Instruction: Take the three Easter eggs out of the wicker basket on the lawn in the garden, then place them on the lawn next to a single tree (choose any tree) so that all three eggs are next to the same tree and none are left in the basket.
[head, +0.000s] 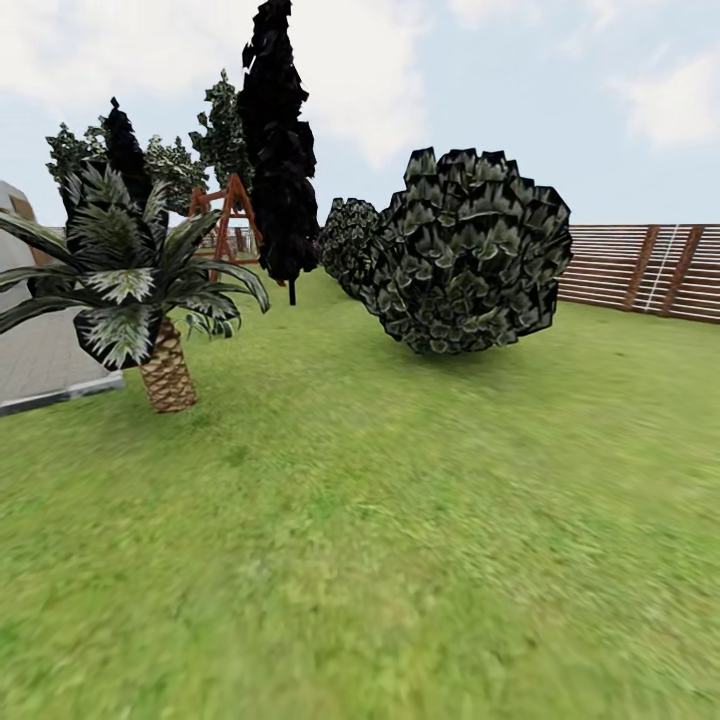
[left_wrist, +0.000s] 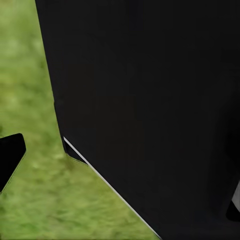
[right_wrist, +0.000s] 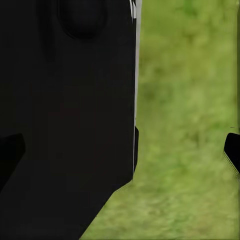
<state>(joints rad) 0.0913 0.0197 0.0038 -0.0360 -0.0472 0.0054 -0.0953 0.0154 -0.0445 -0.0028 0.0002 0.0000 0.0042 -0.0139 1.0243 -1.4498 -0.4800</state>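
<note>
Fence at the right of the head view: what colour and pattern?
Brown horizontal slats, the fence shows best in the head view.

— What does the left wrist camera see?
— A large black body of the robot (left_wrist: 150, 100), with a thin pale edge along it.
— And beside it?
— Blurred lawn (left_wrist: 35, 200), plus one dark fingertip (left_wrist: 10, 155) over the grass.
</note>
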